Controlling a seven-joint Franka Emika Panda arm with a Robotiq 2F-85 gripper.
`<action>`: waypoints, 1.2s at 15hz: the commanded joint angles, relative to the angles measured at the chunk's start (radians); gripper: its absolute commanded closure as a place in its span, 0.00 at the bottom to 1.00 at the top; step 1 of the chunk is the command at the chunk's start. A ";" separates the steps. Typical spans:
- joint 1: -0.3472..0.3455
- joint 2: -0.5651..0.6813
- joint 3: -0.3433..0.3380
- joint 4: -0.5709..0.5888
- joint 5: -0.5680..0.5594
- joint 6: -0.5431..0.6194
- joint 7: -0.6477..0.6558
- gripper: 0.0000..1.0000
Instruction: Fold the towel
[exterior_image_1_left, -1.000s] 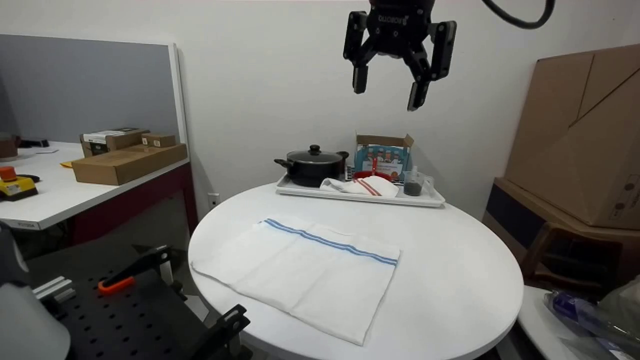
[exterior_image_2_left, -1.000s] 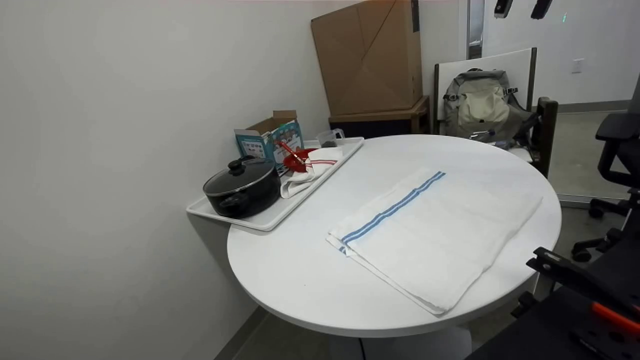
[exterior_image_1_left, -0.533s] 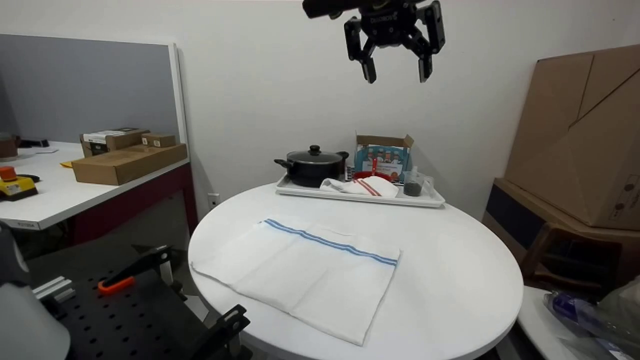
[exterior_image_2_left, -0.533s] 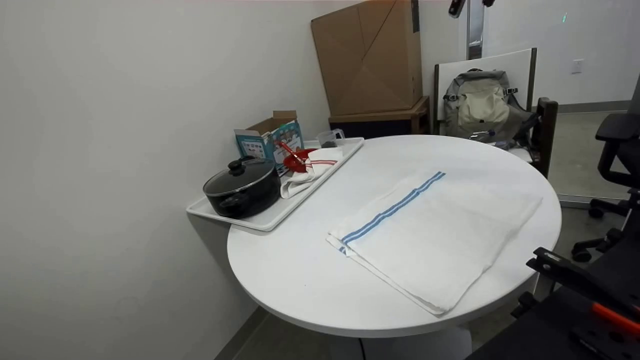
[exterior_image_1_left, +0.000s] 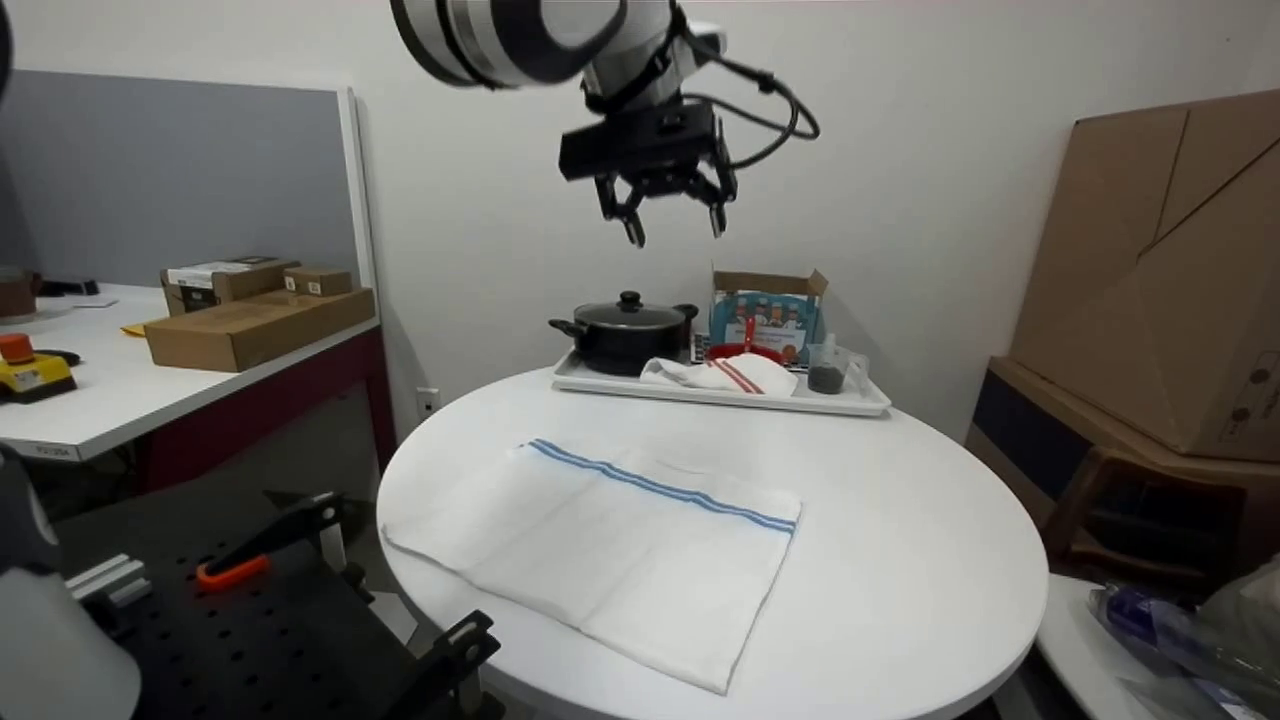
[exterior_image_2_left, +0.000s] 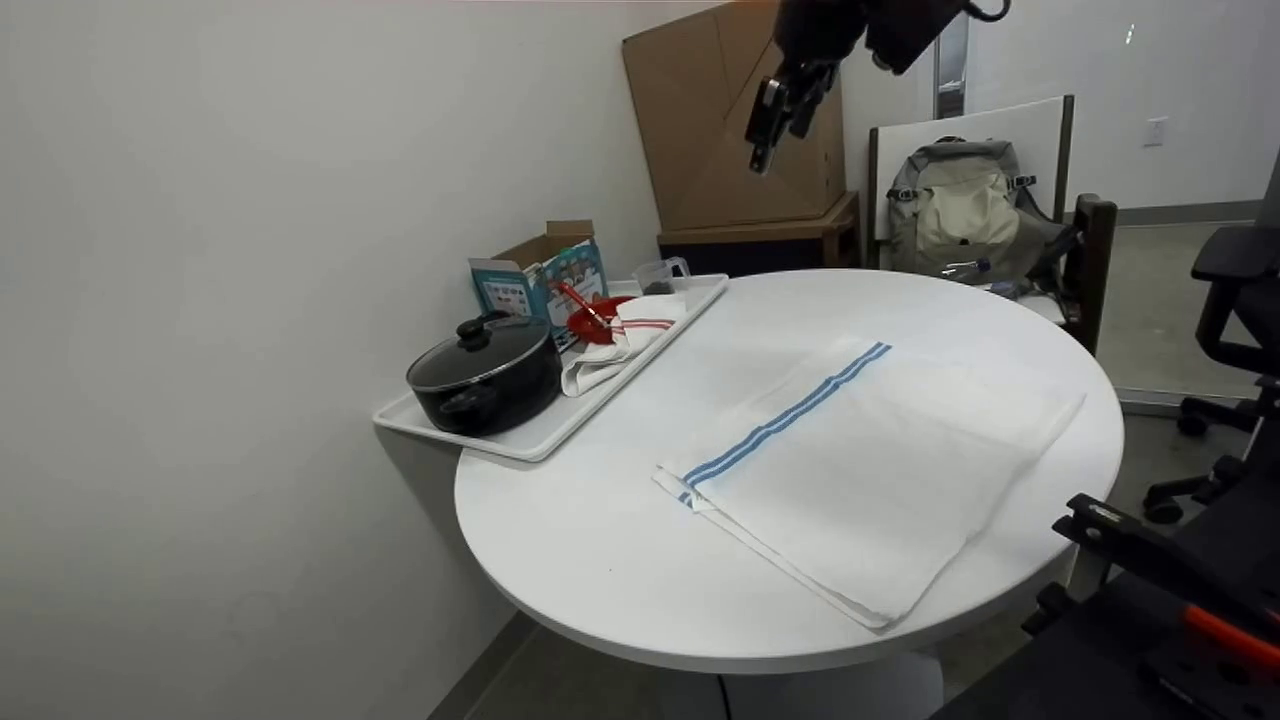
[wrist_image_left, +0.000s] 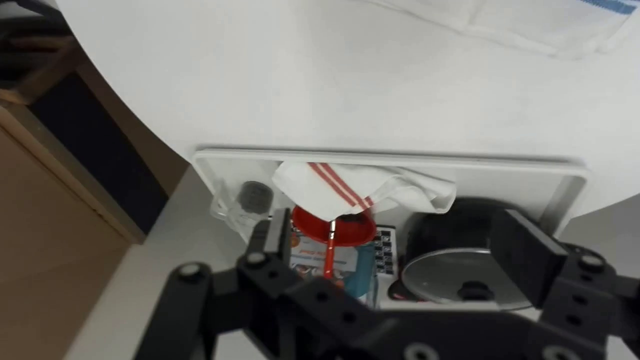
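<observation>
The white towel (exterior_image_1_left: 620, 550) with its blue double stripe lies flat on the round table, seen in both exterior views. Two layers show along an edge of the towel (exterior_image_2_left: 880, 480), with a bit of blue stripe peeking from the lower one at a corner. Only a strip of the towel (wrist_image_left: 530, 25) enters the wrist view, top right. My gripper (exterior_image_1_left: 677, 230) hangs high in the air in front of the wall, above the tray side of the table and well apart from the towel. Its fingers (wrist_image_left: 278, 235) are wide apart and hold nothing.
A white tray (exterior_image_1_left: 720, 399) at the table's wall side carries a black lidded pot (exterior_image_1_left: 628, 335), a red-striped cloth (exterior_image_1_left: 740, 375), a red bowl (wrist_image_left: 335, 227), a blue box (exterior_image_2_left: 575, 275) and a clear cup (exterior_image_1_left: 827, 370). Large cardboard boxes (exterior_image_1_left: 1150, 270) stand beyond the table.
The gripper has swung away from over the table toward the wall and tray, dropping lower in an exterior view and coming further into sight. The towel has not moved; the jaws stay apart.
</observation>
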 joint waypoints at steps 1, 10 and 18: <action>-0.021 0.194 0.033 0.168 0.035 -0.026 -0.167 0.00; -0.230 0.554 0.027 0.478 -0.171 -0.066 -0.201 0.00; -0.337 0.757 0.096 0.682 -0.334 -0.233 -0.130 0.00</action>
